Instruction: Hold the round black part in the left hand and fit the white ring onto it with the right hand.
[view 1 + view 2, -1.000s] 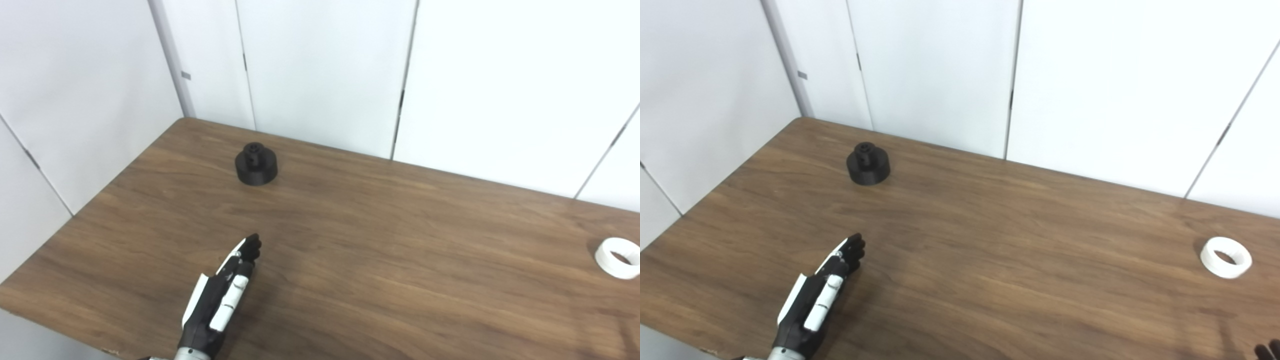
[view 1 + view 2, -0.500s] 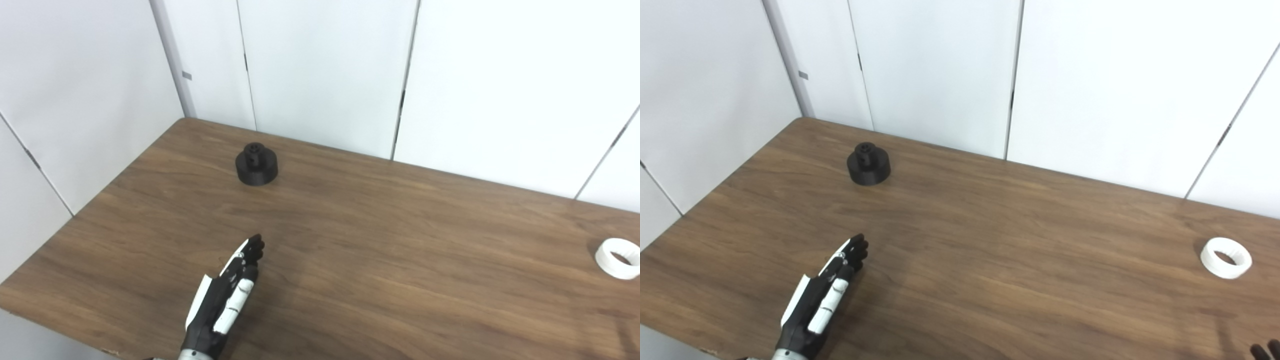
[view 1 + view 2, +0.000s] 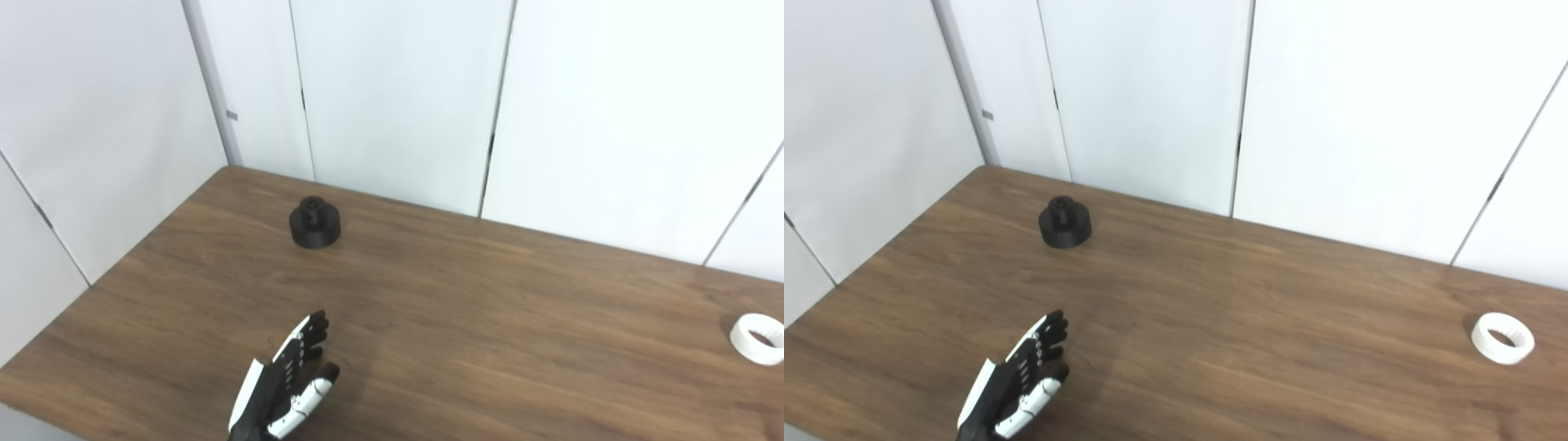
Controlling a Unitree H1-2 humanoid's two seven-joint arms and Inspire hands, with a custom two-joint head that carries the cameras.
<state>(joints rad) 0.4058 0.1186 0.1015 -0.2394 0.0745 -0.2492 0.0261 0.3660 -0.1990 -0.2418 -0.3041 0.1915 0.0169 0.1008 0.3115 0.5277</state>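
Left eye view gives you the clearest look: left hand (image 3: 285,383) sits low over the near-left part of the wooden table (image 3: 459,306), arm coming in from the bottom edge. Fingers (image 3: 309,331) are stretched out & a little apart, pointing toward the far side, thumb (image 3: 315,392) splayed off to the right. It's holding nothing, so read it as spread wide and empty, w/ the palm side turned partly toward you.

Round black part (image 3: 314,222) stands upright on the table, far-left, well apart from the hand & roughly straight ahead of the fingertips. You can see a smaller raised hub on top of its wider base. Nothing touches it.

White ring (image 3: 1502,338) lies flat on the table at the far right, near the right edge of both views, hole facing up. It's well apart from the black part, w/ bare tabletop between them.

Right hand doesn't show in either view, so you can't judge its state.

Behind the table you've got plain white wall panels (image 3: 398,92) w/ dark vertical seams, meeting in a corner at back-left.
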